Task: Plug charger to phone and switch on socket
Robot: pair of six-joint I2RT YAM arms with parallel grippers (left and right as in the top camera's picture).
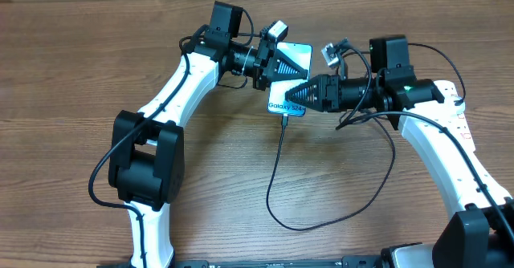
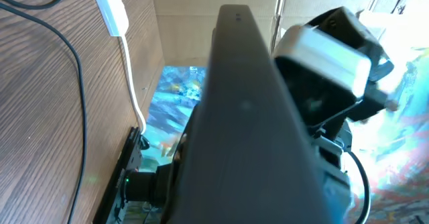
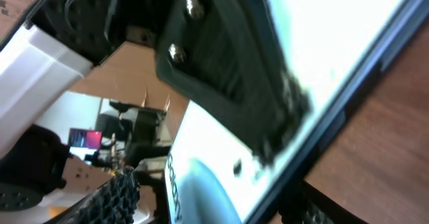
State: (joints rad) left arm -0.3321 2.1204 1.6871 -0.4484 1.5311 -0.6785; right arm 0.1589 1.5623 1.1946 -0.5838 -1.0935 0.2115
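Note:
The phone (image 1: 295, 57) is held up above the table, its white "Galaxy" band (image 1: 287, 106) toward me. My left gripper (image 1: 277, 69) is shut and grips the phone; its dark finger (image 2: 248, 117) fills the left wrist view in front of a blue painted backdrop. My right gripper (image 1: 299, 91) comes in from the right, open, and straddles the phone's Galaxy end (image 3: 221, 157). One ribbed pad (image 3: 114, 197) stands a little off the phone's edge. The charger's black cable (image 1: 275, 168) runs from the phone's near end (image 1: 285, 117) and loops right. The socket (image 1: 464, 123) lies at the far right, partly behind my right arm.
A white block (image 2: 112, 9) with a white cord (image 2: 127, 70) lies on the wood past the phone in the left wrist view. The left arm's black base (image 1: 194, 262) stands at front left. Brown cardboard lines the table's back edge.

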